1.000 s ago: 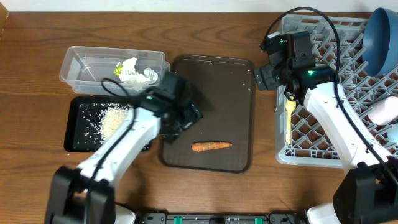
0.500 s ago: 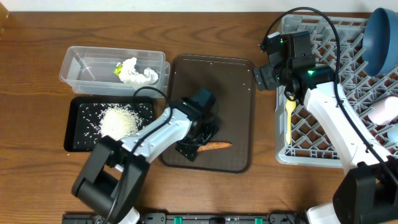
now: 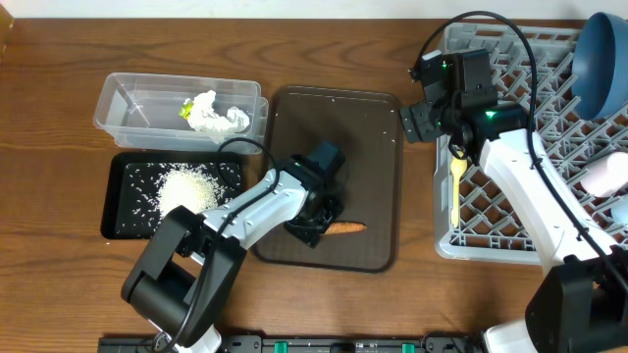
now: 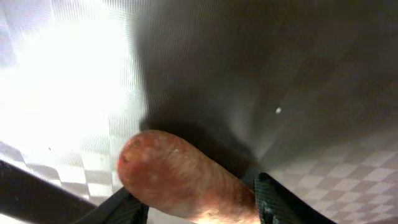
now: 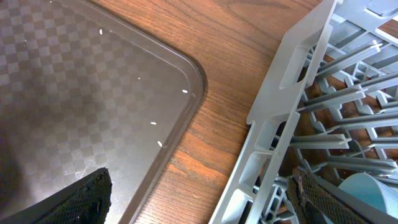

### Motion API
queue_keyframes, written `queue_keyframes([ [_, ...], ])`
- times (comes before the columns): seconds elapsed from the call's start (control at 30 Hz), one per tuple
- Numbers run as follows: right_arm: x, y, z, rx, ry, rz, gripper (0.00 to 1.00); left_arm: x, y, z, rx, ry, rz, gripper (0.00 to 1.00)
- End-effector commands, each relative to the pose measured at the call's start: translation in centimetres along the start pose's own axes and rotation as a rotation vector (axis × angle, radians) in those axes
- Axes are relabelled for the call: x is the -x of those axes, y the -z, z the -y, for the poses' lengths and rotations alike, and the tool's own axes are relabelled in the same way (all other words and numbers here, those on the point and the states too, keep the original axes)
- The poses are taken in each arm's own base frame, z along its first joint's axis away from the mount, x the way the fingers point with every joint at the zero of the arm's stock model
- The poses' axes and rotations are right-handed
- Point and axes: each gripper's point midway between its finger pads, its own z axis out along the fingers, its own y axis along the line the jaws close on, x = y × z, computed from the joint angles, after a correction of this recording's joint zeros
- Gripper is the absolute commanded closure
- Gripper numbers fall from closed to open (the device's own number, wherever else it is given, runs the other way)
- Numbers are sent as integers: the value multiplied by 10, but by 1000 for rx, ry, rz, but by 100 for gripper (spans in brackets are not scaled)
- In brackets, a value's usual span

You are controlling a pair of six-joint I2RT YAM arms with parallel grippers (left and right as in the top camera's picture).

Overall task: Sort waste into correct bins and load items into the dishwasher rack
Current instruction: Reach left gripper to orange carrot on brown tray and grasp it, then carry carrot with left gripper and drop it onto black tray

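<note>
The orange carrot piece (image 3: 345, 228) lies on the dark brown serving tray (image 3: 373, 127). My left gripper (image 3: 316, 224) is at its left end, and in the left wrist view both fingers (image 4: 199, 208) are closing around the carrot (image 4: 180, 177). The clear tub (image 3: 128, 108) holds the white tissue (image 3: 214, 113) and the yellow-green wrapper (image 3: 184, 110). The black tray (image 3: 123, 221) holds the rice (image 3: 186, 191). My right gripper (image 3: 412, 123) is open and empty over the left edge of the grey rack (image 3: 510, 59), also seen in the right wrist view (image 5: 199, 186).
In the rack are the dark blue bowl (image 3: 603, 59), the pale yellow spoon (image 3: 457, 186), a pink cup (image 3: 603, 176) and a light blue cup (image 3: 620, 211). A few rice grains (image 5: 155, 122) lie on the serving tray. Bare wood (image 5: 211, 130) separates tray and rack (image 5: 298, 56).
My left arm swung right from beside the black tray to the carrot's left end, and its fingers are now closing around the carrot. The carrot and the right arm have not moved.
</note>
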Motion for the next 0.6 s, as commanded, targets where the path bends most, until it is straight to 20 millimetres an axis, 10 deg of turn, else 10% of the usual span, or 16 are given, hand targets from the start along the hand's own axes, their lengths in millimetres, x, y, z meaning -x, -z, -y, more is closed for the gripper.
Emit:
queue_keyframes([
  [0.0, 0, 0, 0, 5, -16, 1, 10, 17, -4, -7, 29, -5, 94, 45],
  [0.57, 0, 0, 0, 5, -16, 2, 9, 36, -1, -5, 20, -8, 207, 71],
])
